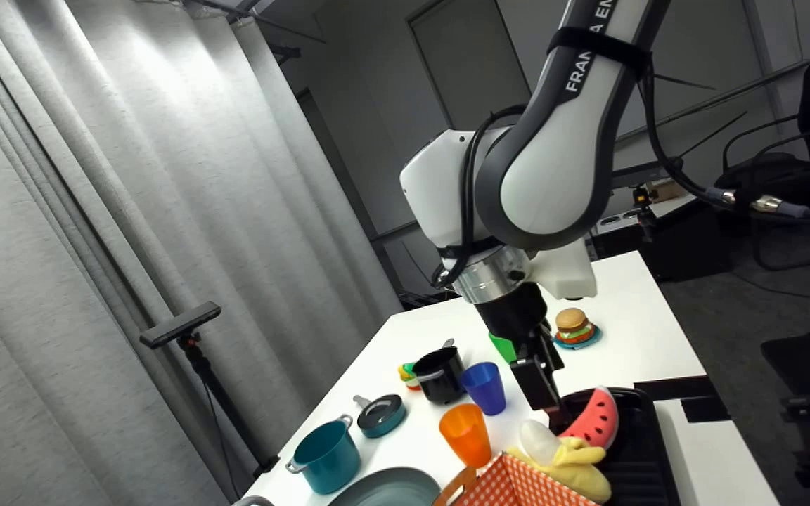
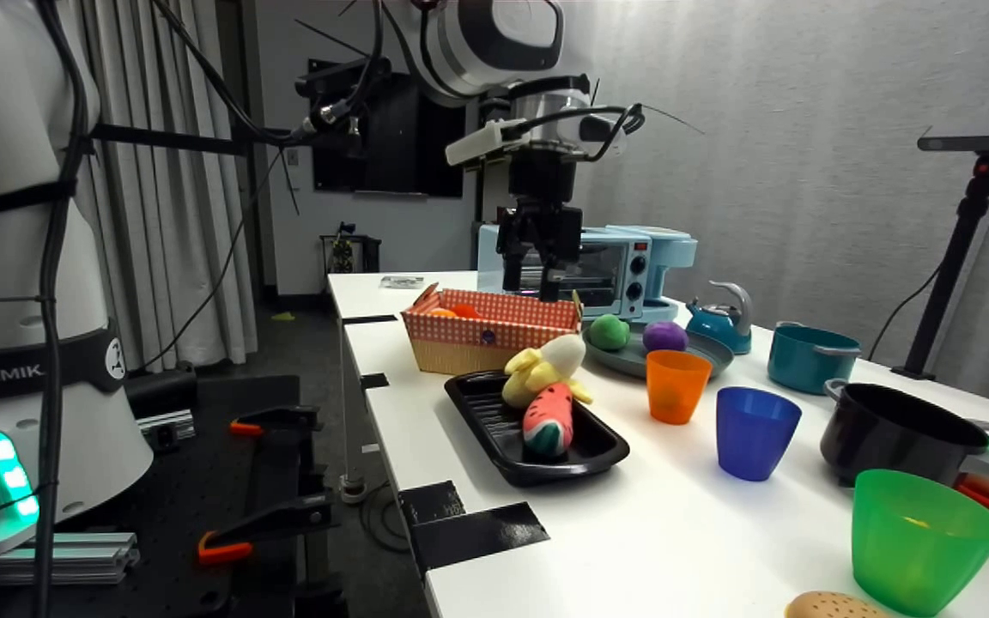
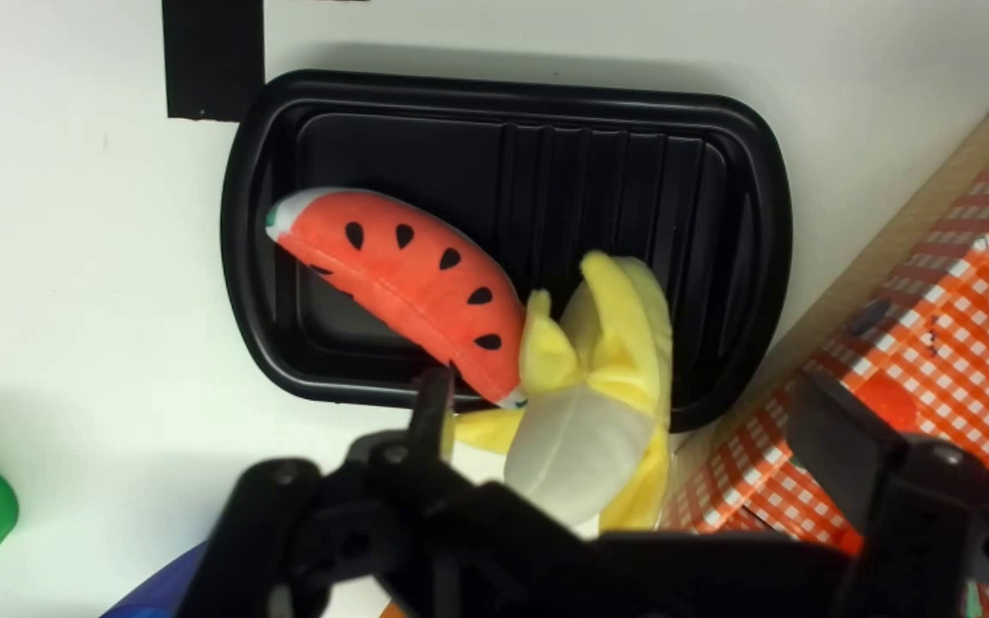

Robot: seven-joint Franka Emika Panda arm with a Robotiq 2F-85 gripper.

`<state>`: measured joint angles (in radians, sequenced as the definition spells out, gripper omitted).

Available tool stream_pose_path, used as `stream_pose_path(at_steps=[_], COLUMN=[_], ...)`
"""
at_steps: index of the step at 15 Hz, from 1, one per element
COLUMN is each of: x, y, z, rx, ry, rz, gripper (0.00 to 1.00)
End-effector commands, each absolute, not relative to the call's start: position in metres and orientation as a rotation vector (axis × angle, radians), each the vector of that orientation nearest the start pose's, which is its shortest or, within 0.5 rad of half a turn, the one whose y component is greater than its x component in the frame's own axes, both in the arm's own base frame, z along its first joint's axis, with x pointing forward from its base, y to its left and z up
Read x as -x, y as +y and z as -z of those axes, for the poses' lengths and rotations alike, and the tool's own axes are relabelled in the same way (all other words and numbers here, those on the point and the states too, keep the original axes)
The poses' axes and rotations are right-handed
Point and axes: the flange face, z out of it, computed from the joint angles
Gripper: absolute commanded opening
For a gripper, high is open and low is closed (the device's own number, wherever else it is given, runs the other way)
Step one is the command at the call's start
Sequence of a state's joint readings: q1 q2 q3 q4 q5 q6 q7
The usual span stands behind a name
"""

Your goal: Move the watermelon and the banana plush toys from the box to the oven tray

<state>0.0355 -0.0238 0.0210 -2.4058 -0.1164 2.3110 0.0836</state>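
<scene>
The watermelon plush lies in the black oven tray, along its left half in the wrist view. The banana plush touches the watermelon's end and lies partly in the tray, its pale tip and peel flaps hanging over the rim. Both toys also show in an exterior view, the watermelon in front of the banana. My gripper is open and empty, above the toys, with its fingers wide apart. It also shows in an exterior view. The red-checked box stands beside the tray.
Orange and red items sit in the box. Orange, blue and green cups stand along the table. A grey plate holds green and purple toys. A black pot, teal pot and toy oven stand around.
</scene>
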Motion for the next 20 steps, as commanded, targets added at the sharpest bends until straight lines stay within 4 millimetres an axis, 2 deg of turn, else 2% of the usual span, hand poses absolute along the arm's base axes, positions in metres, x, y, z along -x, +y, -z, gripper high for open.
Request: stream_pose_path(at_steps=[1, 8, 9, 20], x=[-0.479, -0.476, -0.479, -0.479], y=[0.021, 0.018, 0.024, 0.025], z=[-0.321, -0.331, -0.321, -0.319], rx=[3.213, 3.182, 3.207, 3.205], ry=[-0.093, -0.114, -0.103, -0.107], rz=[-0.124, -0.113, -0.101, -0.109], gripper=[1.00, 1.00, 1.00, 1.00])
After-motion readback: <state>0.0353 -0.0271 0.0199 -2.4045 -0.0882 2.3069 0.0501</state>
